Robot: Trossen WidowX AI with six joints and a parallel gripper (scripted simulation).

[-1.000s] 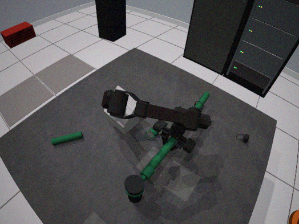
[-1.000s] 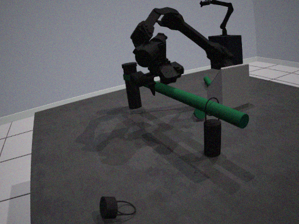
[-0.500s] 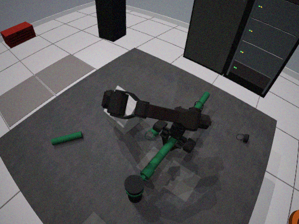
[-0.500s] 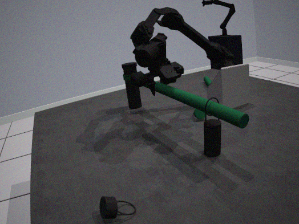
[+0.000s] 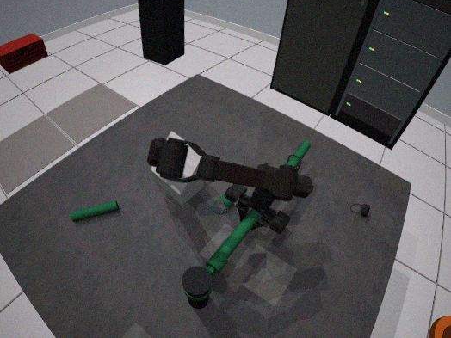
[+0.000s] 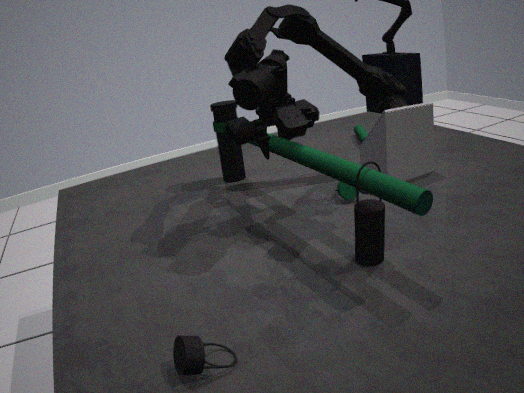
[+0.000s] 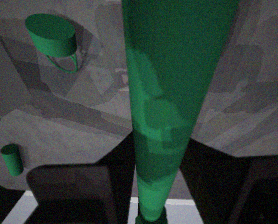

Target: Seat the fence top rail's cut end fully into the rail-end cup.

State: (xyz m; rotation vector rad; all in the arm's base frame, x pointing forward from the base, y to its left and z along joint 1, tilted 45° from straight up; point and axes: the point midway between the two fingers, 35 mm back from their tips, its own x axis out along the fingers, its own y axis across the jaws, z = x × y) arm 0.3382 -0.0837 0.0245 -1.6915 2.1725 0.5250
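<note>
The green rail slopes through the thin loop of the loop cap on the short dark post. Its far end meets the green rail-end cup beside the big black post. The end appears in line with the cup's mouth; how deep it sits cannot be told. In the exterior view the gripper hides the cup. The green brace band is a little below the post cap. My gripper is shut on the rail, nearer the big post.
A loose green cylinder lies at the left. A green cap with a loop lies beside the rail. A small black cap with a loop lies on the other side. A pale upright panel stands near the arm base.
</note>
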